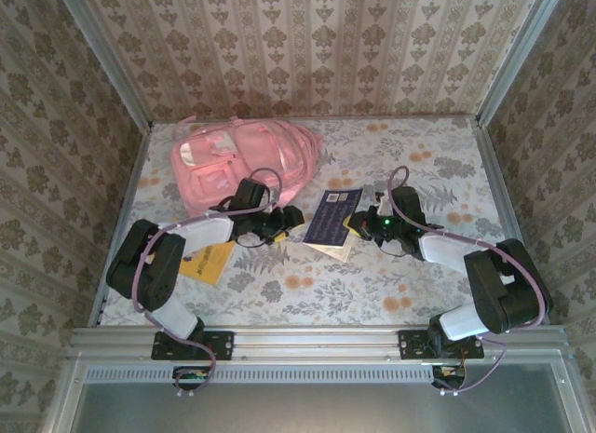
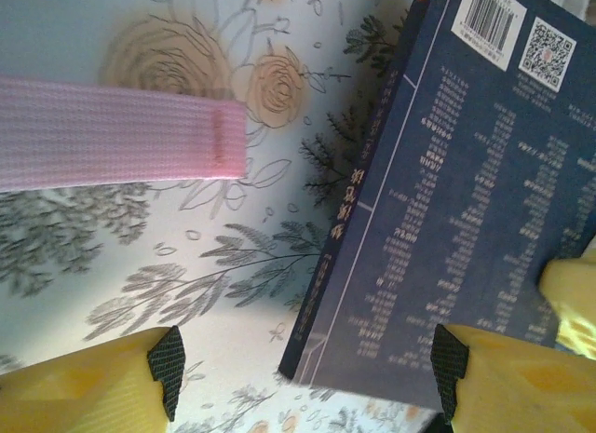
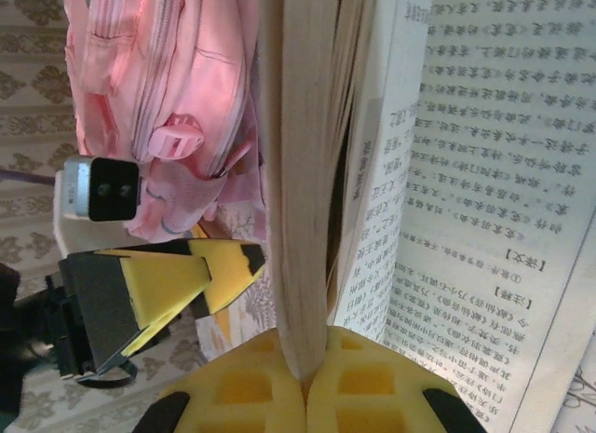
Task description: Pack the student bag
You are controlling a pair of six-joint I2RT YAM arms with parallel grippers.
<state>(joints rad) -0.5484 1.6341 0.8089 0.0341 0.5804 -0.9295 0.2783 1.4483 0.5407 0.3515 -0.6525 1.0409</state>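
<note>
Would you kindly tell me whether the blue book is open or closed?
Open: the book shows printed pages splayed beside the sheaf pinched by the right end effector.

The top external camera looks down from above the near edge over the whole table (image 1: 372,293). The left wrist camera sits close above the dark blue book (image 2: 466,219). The right wrist camera, against printed pages (image 3: 484,172), faces the pink backpack (image 3: 177,98). The top view shares both.

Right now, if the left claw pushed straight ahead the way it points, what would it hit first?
Probably the dark blue book: its near corner lies just ahead of the open left claw, though depth is unclear.
</note>
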